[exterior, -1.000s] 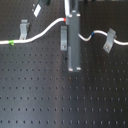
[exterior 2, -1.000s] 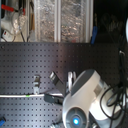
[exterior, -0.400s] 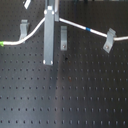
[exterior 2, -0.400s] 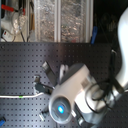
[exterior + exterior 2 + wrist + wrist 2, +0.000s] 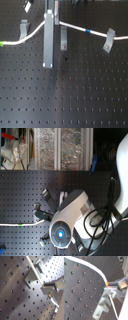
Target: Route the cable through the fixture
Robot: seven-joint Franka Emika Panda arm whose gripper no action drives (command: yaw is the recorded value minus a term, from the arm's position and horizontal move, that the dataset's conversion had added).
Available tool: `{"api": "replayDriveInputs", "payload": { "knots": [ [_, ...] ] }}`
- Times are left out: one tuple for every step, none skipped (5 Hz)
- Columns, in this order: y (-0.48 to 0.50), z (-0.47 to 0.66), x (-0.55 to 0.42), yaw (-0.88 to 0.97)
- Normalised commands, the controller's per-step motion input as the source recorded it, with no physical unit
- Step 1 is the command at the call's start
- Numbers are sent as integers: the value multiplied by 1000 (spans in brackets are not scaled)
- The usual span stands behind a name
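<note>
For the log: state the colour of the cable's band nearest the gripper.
Red band on the cable, clearest in the second wrist view.

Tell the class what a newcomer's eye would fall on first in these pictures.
In the first exterior view, the white cable stands out, running across the dark perforated board from the green band at the first exterior view's left, past the upright grey fixture. The tool hangs down over the cable, beside the fixture. In the second exterior view, the pale robot arm with its blue light fills the middle.

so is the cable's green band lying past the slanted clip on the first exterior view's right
No: the green band on the cable sits at the first exterior view's left edge.
</note>
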Motion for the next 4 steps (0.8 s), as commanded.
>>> {"api": "replayDriveInputs", "payload": {
  "knots": [
    [106, -200, 265, 343],
    [-17, 47, -3, 0],
    [-100, 200, -262, -200],
    [142, 122, -76, 11]
  ]
}}
